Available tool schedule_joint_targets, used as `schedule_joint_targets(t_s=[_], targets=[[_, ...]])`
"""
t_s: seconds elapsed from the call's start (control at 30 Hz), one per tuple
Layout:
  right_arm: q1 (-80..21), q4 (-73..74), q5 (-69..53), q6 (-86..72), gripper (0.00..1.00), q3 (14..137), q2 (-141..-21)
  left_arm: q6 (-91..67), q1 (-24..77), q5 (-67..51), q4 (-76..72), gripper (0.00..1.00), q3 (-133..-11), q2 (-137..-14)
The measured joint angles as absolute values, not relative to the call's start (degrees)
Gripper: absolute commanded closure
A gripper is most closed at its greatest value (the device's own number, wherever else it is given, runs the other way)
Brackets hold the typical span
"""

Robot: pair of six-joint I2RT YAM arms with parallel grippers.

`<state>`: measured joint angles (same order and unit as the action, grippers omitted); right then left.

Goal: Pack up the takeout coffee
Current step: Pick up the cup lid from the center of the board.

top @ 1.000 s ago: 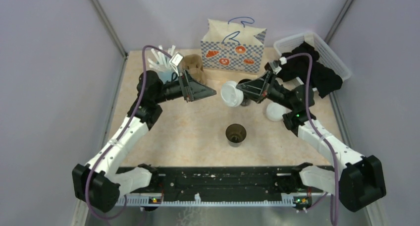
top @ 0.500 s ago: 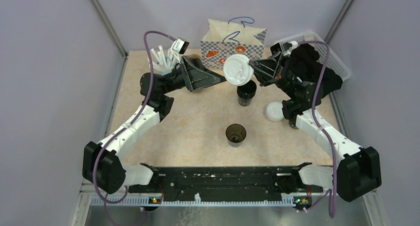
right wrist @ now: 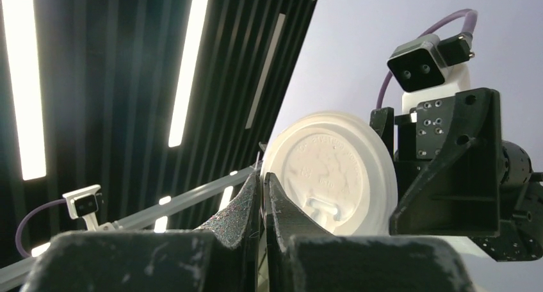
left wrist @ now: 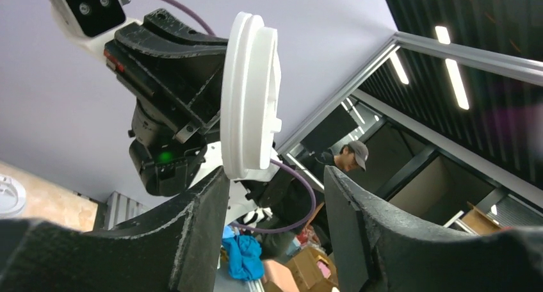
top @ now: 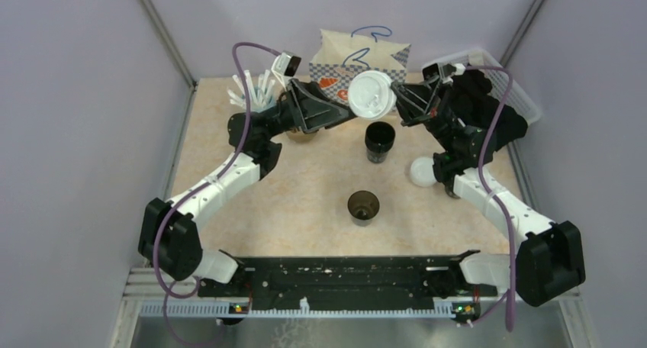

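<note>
A white sip lid (top: 370,95) hangs in the air in front of the bag, and my right gripper (top: 394,102) is shut on its rim (right wrist: 333,170). My left gripper (top: 354,111) has come to the lid from the left. Its jaws stand apart (left wrist: 275,193), and the lid (left wrist: 250,100), seen edge-on, has its lower edge at the tip of the left finger (left wrist: 205,202). Two black cups stand open on the table, one (top: 379,140) just below the lid and one (top: 363,206) nearer the front. A second white lid (top: 422,171) lies flat at the right.
A checked paper bag (top: 358,73) stands at the back centre. The light-blue cup of straws (top: 252,96) is at the back left, and part of a brown carrier (top: 302,134) shows under the left arm. A white basket (top: 507,77) with black cloth sits at the back right.
My right gripper has lifted the lid up and back above the rear cup. The left arm has swung right to meet it, and its jaws have narrowed.
</note>
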<state>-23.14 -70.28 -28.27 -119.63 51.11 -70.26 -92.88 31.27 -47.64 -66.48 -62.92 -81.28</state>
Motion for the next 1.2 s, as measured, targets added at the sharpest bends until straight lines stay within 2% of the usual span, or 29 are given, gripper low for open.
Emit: schedule_joint_targets(t_s=[0.27, 0.4, 0.73, 0.8, 0.83, 1.2], targets=[[-23.14, -70.30, -25.71, -119.66, 1.00, 51.11, -70.28, -94.35, 31.29, -45.17, -68.79, 0.51, -65.98, -83.18], [-23.14, -70.30, -25.08, -119.66, 1.00, 51.11, -70.28, -93.30, 31.29, -44.82, -66.81, 0.64, -66.02, -83.22], [-23.14, -70.28, -23.79, -119.66, 1.00, 50.28, -70.19, -92.47, 30.89, -43.16, -63.96, 0.67, -66.02, -83.18], [-23.16, -70.19, -23.64, -119.66, 1.00, 49.82, -70.19, -93.06, 30.83, -42.94, -64.95, 0.53, -66.02, -83.18], [-23.18, -70.17, -23.59, -119.66, 1.00, 49.71, -70.19, -93.14, 30.83, -42.89, -65.30, 0.50, -66.02, -83.20], [-24.29, -70.04, -23.40, -119.66, 1.00, 49.52, -70.15, -90.48, 30.79, -43.22, -59.29, 0.60, -68.29, -83.77]])
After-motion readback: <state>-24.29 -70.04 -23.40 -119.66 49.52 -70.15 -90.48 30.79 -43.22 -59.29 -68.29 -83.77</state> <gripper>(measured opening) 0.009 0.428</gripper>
